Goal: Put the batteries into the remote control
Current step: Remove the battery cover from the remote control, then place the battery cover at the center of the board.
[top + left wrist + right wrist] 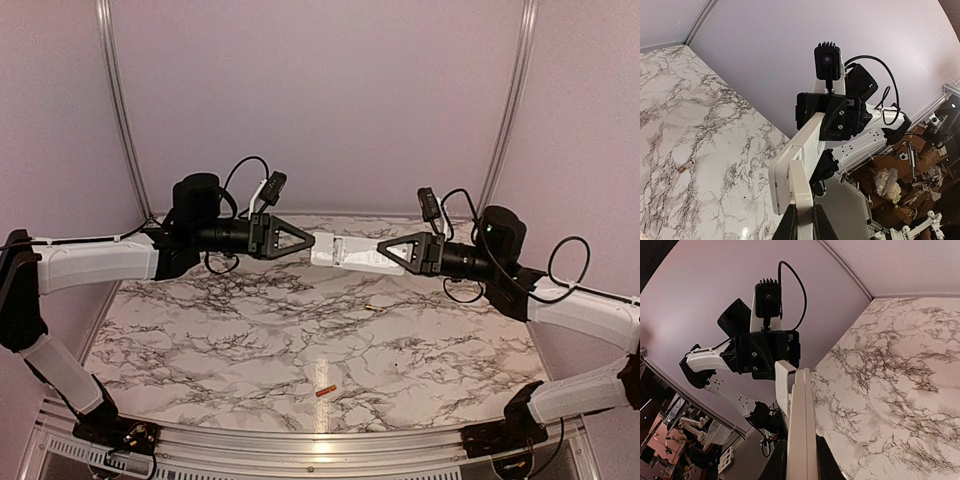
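The white remote control (348,251) hangs in the air above the back of the marble table, held between both grippers. My left gripper (318,243) is shut on a white cover panel (802,195) at the remote's left end; the panel stands slightly off the remote body (785,170). My right gripper (378,253) is shut on the edge of the remote body (801,430). In the right wrist view the cover panel (781,385) juts out at the far end. An orange-copper battery (326,390) lies near the table's front edge. A gold battery lies right of centre and also shows in the left wrist view (686,167).
The marble table (200,340) has lilac walls behind and at both sides, with metal posts (120,110) in the back corners. A metal rail (300,440) runs along the front edge between the arm bases.
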You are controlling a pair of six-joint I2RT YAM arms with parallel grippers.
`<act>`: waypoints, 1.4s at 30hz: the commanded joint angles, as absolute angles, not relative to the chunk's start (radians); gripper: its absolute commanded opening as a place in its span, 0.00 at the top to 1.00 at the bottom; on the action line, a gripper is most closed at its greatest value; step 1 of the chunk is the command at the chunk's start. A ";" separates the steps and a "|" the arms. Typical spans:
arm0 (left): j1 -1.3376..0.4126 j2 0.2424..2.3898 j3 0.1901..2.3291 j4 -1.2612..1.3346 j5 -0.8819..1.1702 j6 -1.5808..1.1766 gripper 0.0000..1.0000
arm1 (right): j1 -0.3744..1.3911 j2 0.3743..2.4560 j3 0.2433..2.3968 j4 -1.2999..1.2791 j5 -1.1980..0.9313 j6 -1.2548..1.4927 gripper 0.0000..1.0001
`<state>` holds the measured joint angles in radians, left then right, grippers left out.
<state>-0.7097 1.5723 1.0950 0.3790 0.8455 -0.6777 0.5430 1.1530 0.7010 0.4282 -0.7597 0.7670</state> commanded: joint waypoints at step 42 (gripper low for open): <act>-0.531 1.684 0.736 0.378 0.762 -0.613 0.80 | 0.360 0.994 0.661 0.072 -0.886 0.580 1.00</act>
<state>-0.5346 1.7668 0.7105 0.4278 0.8234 -0.7151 0.3706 1.0000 0.6735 0.0921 -0.8738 0.6079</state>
